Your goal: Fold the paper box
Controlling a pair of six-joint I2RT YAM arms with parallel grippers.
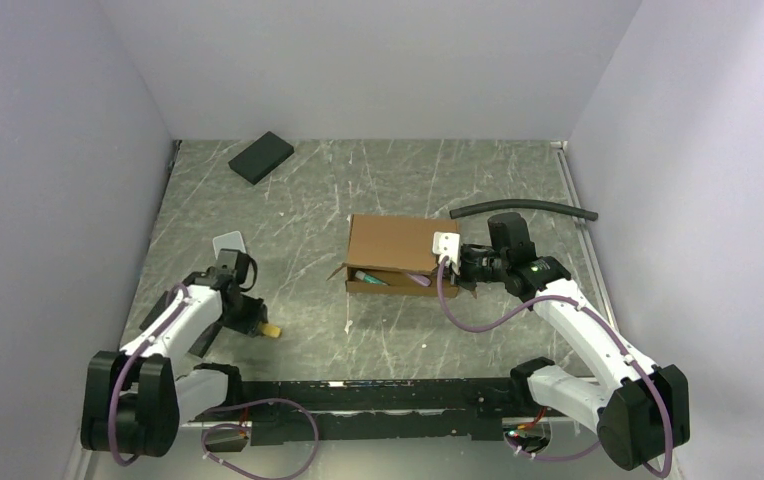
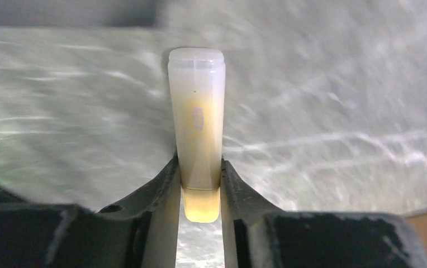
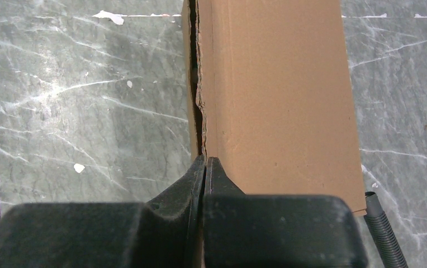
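The paper box point(image 1: 393, 250) is brown cardboard in the middle of the table. Its lid is folded down, and the front gap shows teal and pink items inside. In the right wrist view the box point(image 3: 278, 100) fills the upper middle, with a ragged seam down its left edge. My right gripper point(image 1: 456, 264) point(image 3: 204, 162) is shut, its tips against the box's right end at that seam. At the near left, my left gripper point(image 1: 258, 326) point(image 2: 199, 164) is shut on a small pale yellow tube point(image 2: 196, 111) point(image 1: 271, 331), just above the table.
A black rectangular pad point(image 1: 261, 157) lies at the back left. A black ribbed hose point(image 1: 528, 208) point(image 3: 384, 234) lies behind the right arm. A small grey card point(image 1: 229, 242) rests by the left arm. A black rail point(image 1: 378, 400) runs along the near edge.
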